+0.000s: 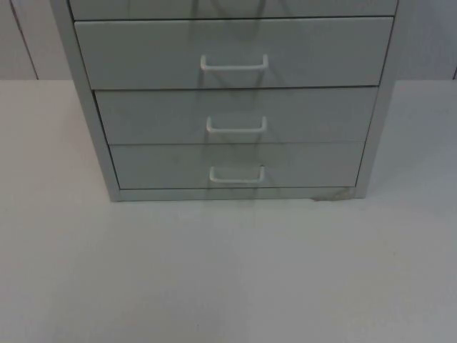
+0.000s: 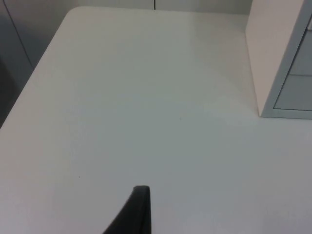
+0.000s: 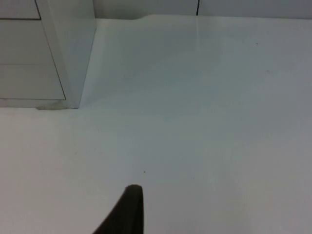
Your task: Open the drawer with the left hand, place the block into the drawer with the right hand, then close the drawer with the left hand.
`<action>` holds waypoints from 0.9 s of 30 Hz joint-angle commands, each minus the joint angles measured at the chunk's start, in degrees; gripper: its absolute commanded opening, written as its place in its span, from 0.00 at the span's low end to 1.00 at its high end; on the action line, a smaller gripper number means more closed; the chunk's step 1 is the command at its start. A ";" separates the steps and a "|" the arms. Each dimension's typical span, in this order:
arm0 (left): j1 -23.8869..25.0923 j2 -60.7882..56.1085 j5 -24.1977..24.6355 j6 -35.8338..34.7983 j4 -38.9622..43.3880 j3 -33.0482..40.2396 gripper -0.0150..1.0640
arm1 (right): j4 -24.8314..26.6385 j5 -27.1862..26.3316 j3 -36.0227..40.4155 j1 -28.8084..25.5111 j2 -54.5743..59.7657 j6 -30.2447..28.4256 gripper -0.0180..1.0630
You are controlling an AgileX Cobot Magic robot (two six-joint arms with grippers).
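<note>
A grey drawer cabinet (image 1: 100, 150) stands at the back of the white table (image 1: 228, 271), facing me. Its upper drawer (image 1: 143, 53), middle drawer (image 1: 143, 114) and bottom drawer (image 1: 157, 166) are all pushed in flush, each with a white bow handle, such as the middle one (image 1: 236, 127). My left gripper (image 2: 139, 207) waits above bare table to the left of the cabinet's side wall (image 2: 275, 53). My right gripper (image 3: 129, 207) waits above bare table to the right of the cabinet's corner (image 3: 73, 53).
The grey partition wall (image 1: 21, 36) rises behind the cabinet. In the left wrist view the table's left edge (image 2: 30, 83) and rounded far corner (image 2: 73, 10) drop off to a dark floor. Wide bare table lies in front of the cabinet and at both its sides.
</note>
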 commanded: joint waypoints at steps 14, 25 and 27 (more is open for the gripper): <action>0.14 -0.22 -0.19 0.25 0.32 0.21 0.99 | -0.73 -0.28 0.27 -0.28 -0.22 1.03 0.99; 0.14 -0.22 -0.19 0.25 0.32 0.21 0.99 | -0.95 -0.28 0.37 -0.28 -0.22 1.24 0.99; 0.14 -0.22 -0.19 0.25 0.32 0.21 0.99 | -0.66 -0.28 0.37 -0.28 -0.22 1.24 0.99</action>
